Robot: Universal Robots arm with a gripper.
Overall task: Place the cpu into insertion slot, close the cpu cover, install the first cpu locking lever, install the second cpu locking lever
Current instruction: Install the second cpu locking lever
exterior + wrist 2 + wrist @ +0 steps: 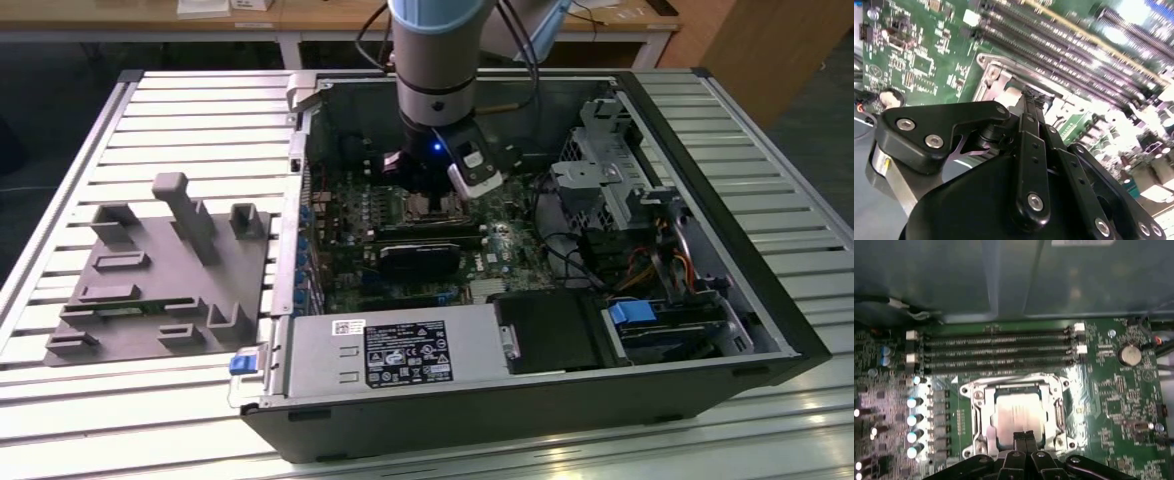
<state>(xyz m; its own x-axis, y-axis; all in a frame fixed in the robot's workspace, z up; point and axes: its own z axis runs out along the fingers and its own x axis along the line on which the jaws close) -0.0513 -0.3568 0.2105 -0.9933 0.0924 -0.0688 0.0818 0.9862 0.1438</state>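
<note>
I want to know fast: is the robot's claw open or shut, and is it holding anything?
Gripper: shut, fingertips pressed together, holding nothing, hanging just above the cpu that lies in the insertion slot.

From where I sit, the exterior view is evenly lit, with soft glare on the table [747,440] slats. In the second wrist view the memory slots [1094,45] blur and bleach white. The first wrist view is dim; the cpu [1019,416] glints.
</note>
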